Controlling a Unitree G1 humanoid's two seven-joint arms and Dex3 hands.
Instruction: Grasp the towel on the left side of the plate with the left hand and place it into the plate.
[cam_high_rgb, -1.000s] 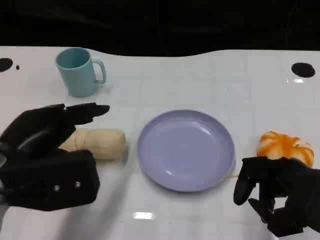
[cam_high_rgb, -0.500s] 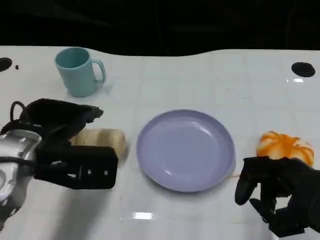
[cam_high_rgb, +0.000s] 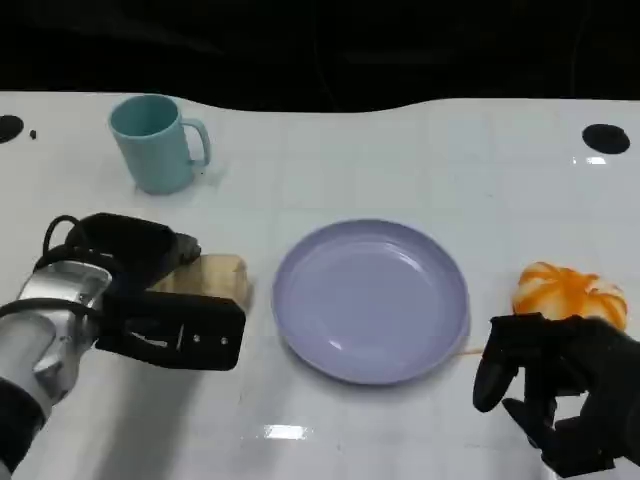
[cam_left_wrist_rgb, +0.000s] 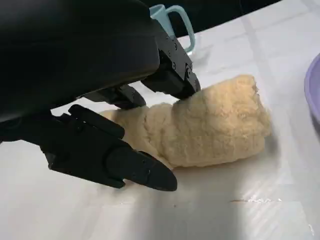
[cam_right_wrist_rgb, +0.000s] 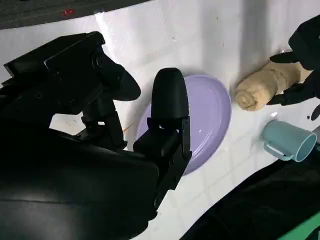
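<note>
Our left hand (cam_high_rgb: 150, 290) has come down over the towel (cam_left_wrist_rgb: 210, 125) since a moment ago; fingers (cam_left_wrist_rgb: 172, 75) touch its top, thumb beside it, not yet clamped. Towel lies under our palm, left of the plate (cam_high_rgb: 372, 300), so closing comes next

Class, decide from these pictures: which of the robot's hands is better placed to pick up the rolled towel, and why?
Left. The left hand is already around the towel, fingers either side. The right hand sits past the plate, beside the orange object.

One towel (cam_high_rgb: 215, 276), plate (cam_high_rgb: 371, 299), mug (cam_high_rgb: 155, 142), orange pumpkin (cam_high_rgb: 570, 292).
</note>
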